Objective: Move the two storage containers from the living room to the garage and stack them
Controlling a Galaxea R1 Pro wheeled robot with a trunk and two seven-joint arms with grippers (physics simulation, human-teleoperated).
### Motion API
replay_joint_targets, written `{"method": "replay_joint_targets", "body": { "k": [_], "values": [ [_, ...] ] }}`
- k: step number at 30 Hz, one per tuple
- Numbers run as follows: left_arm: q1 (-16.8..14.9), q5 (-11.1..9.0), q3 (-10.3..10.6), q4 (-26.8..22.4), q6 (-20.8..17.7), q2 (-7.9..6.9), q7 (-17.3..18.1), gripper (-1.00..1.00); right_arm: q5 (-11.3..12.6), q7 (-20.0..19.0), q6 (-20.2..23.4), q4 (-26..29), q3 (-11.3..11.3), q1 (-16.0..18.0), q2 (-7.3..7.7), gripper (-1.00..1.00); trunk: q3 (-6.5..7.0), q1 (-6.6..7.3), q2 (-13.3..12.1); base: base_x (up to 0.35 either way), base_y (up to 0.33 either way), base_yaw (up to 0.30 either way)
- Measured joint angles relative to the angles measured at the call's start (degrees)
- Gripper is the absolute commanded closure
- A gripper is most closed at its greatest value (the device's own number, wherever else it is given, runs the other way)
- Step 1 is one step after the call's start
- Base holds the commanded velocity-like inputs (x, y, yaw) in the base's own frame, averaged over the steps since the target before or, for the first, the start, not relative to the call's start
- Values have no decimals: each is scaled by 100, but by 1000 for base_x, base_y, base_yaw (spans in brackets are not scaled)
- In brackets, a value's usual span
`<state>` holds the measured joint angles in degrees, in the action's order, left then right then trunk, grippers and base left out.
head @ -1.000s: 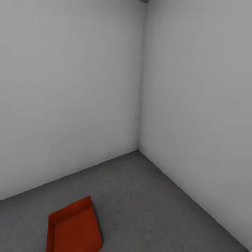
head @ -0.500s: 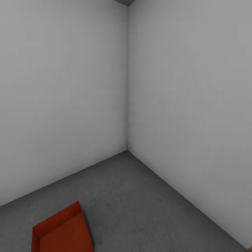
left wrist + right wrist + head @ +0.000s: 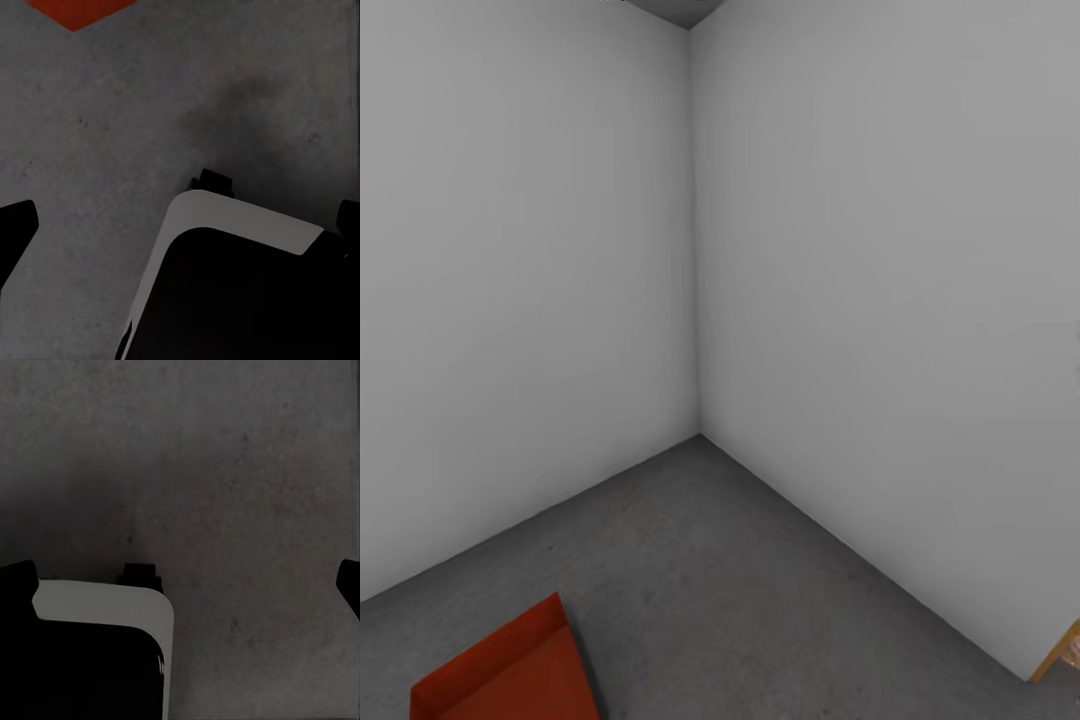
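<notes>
One storage container (image 3: 500, 675) already sits on the garage's concrete floor (image 3: 740, 580) near the wall corner (image 3: 698, 435), the second awaits fetching, and both pincers hang released, holding nothing.

Open floor (image 3: 760, 580); container (image 3: 510, 675) lower left; walls (image 3: 880, 300) behind.

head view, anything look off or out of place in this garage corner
Nothing stands out. One orange-red storage container sits flat on the grey concrete floor, open side up and cut off by the picture's lower edge, away from both white walls. No spill or damage shows. A wood-coloured edge peeks in at far right.
</notes>
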<state>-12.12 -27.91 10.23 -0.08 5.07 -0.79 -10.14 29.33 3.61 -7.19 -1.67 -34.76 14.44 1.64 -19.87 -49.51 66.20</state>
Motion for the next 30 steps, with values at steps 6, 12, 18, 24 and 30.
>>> {"method": "replay_joint_targets", "body": {
  "k": [6,12,18,24,30],
  "values": [
    [-1,0,0,0,0,3,0,-100,0,0,-1,-1,0,0,6,-100,40,0,0,0,0,-183],
    [0,0,0,0,0,3,0,-100,0,0,0,0,0,0,6,-100,79,0,0,0,0,-183],
    [-1,0,0,0,0,4,0,-100,0,0,3,-1,0,0,7,-100,118,0,0,0,0,-183],
    [1,13,0,0,0,5,7,-100,0,0,8,-1,0,0,7,-100,146,0,0,0,0,-180],
    [0,39,0,-6,1,8,17,-100,0,0,11,-1,0,0,7,-100,166,0,0,0,0,-190]
  ]
}}
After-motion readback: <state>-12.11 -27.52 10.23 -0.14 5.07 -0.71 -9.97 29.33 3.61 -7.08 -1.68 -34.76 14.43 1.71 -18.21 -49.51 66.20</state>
